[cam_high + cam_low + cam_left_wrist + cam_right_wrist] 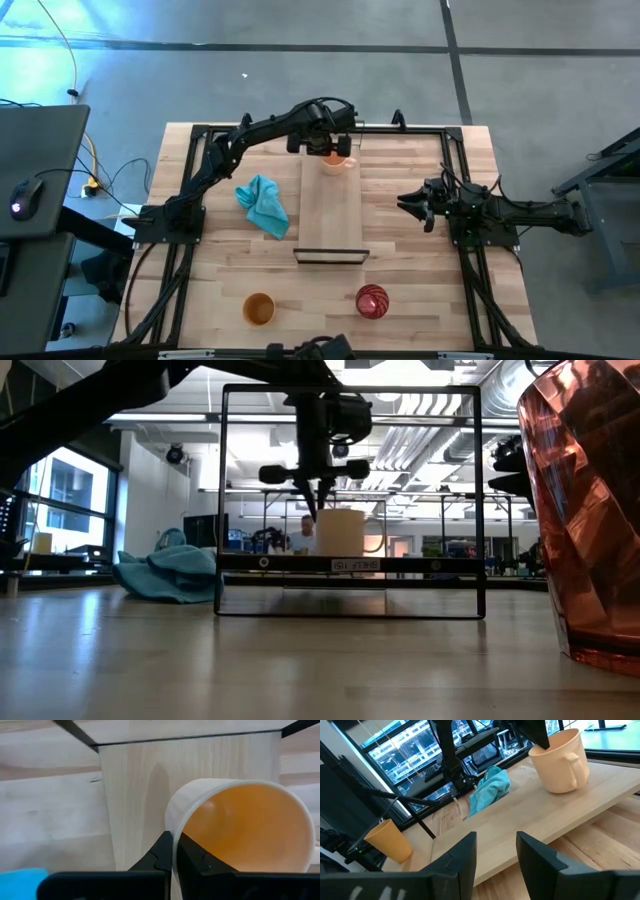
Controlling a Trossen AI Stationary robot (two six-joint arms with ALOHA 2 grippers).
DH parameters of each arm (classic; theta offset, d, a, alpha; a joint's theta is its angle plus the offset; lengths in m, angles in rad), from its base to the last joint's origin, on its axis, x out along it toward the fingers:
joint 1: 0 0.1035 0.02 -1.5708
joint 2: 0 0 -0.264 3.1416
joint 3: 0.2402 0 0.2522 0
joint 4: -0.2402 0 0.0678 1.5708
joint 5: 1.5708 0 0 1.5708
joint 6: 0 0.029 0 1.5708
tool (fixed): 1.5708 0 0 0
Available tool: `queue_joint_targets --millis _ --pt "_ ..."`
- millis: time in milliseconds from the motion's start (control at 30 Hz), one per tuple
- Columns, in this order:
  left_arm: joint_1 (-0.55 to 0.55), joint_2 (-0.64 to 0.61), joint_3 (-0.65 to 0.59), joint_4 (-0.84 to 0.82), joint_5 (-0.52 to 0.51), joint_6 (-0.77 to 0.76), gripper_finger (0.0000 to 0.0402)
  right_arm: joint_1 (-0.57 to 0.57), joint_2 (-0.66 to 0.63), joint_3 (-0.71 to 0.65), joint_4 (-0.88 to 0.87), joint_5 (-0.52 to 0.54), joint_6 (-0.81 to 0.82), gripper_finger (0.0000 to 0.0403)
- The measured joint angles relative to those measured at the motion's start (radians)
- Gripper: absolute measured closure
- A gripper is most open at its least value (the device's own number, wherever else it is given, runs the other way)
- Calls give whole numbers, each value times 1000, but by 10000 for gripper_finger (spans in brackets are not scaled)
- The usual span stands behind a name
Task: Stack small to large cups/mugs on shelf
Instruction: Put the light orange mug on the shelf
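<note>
Looming at the edge of the low view, the dark red patterned cup (585, 510) sits closest to that camera, on the near side of the tabletop (420, 280), with the amber-brown cup (259, 309) well apart from it along the same edge. Neither is on the shelf (330, 215) yet.

My left gripper (172, 857) is at the far end of the shelf, fingers pinched together on the rim of the pale orange mug (334, 159), one finger inside and one outside the wall. From the low view I judge the mug's base is on or just above the board, though the frame rail hides the contact line, so I won't swear to it.

To place this well, I want the base flat on the wood before I let go. The low view shows the mug upright and level, so I'd keep the wrist steady, then ease down until it settles, then part the fingers only slightly and lift straight up so the inner finger doesn't drag the wall and tip it. It should stay centred across the narrow board, handle (574, 761) clear of the edge.

My right gripper (495, 855) waits off to the right of the shelf, fingers apart and empty. A teal cloth (264, 204) lies left of the board, out of the way.
</note>
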Motion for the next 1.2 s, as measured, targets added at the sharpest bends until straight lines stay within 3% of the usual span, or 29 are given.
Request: queue_joint_targets --millis 900,1200 --pt "0 0 0 -21 -23 36 400 0 0 0 0 0 0 272" --pt "-2 0 0 -17 -22 53 363 0 0 0 0 0 0 272"
